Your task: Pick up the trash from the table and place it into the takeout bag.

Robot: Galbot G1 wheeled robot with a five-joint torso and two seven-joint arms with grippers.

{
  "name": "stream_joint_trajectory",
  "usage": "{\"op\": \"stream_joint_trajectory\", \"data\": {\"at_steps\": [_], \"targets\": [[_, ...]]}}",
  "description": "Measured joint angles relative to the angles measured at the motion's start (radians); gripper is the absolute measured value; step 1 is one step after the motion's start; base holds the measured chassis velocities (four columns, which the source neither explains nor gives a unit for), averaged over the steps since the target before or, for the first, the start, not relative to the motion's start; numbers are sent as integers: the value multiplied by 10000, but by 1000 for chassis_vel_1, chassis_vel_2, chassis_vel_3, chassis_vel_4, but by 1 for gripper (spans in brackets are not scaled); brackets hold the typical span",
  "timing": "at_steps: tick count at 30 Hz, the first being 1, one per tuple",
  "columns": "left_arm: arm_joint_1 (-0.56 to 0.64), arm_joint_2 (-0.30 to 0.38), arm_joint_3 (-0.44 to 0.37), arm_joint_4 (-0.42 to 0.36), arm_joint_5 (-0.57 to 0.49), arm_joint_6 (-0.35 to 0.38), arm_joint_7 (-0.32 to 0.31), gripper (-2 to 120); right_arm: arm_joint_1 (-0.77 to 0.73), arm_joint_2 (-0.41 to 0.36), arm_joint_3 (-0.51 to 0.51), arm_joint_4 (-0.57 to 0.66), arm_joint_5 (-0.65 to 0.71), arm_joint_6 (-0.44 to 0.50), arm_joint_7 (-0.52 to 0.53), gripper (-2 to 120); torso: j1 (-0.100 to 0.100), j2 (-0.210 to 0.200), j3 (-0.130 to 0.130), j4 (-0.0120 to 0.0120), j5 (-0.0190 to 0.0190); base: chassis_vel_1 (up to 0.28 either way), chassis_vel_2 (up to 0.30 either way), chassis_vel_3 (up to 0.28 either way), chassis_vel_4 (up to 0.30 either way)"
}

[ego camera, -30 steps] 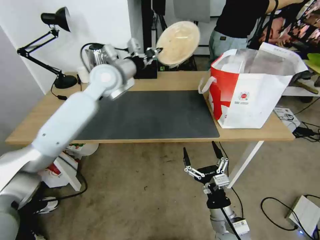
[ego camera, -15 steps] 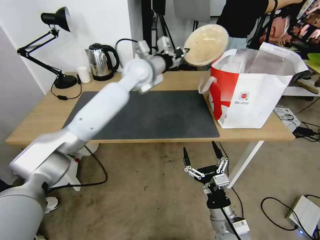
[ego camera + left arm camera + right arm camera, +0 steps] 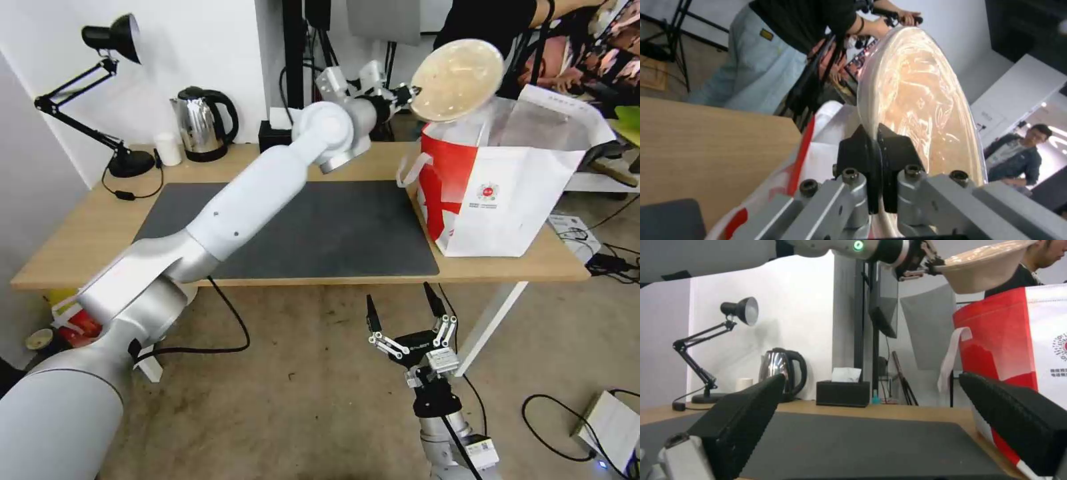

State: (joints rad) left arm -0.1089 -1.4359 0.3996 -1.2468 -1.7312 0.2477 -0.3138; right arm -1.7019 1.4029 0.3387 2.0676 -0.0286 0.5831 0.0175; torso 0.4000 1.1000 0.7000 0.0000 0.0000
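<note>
My left gripper (image 3: 408, 93) is shut on the rim of the tan round lidded bowl (image 3: 457, 79), one piece of the trash, and holds it tilted above the left edge of the takeout bag (image 3: 507, 180). In the left wrist view the black fingertips (image 3: 867, 156) pinch the bowl's (image 3: 916, 100) rim. From the right wrist view the bowl (image 3: 985, 268) hangs over the bag's red side (image 3: 996, 336). The bag stands open at the table's (image 3: 320, 160) right end. My right gripper (image 3: 405, 312) waits open in front of the table's front edge.
A black desk lamp (image 3: 110, 40), a steel kettle (image 3: 200, 123), a small white cup (image 3: 168, 149) and a black tissue box (image 3: 843, 392) line the back of the table. The dark grey mat (image 3: 313, 227) lies bare. Cables and boxes are on the floor; a person stands behind the bag.
My left arm has swung to the right, carrying the tan bowl from above the table's middle back to above the bag's left edge. The right gripper has not moved.
</note>
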Motion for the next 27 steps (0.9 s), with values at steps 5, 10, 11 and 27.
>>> {"op": "stream_joint_trajectory", "data": {"at_steps": [5,10,11,27], "targets": [[-175,-283,259,355,93,-8,51,1,1,0,0,0,0,0,0,100,0,1,0,2,-1,0,0,0,0],[-404,-603,643,929,305,-23,233,1,1,0,1,0,0,0,0,100,0,1,-1,0,1,0,0,0,0],[-447,-696,740,1140,389,-25,310,1,0,0,0,0,0,0,0,100,0,0,0,0,1,0,0,0,0],[-666,-1609,1247,3531,2260,-357,1680,1,1,0,0,0,0,0,0,100,0,1,0,2,-2,0,0,0,0]]}}
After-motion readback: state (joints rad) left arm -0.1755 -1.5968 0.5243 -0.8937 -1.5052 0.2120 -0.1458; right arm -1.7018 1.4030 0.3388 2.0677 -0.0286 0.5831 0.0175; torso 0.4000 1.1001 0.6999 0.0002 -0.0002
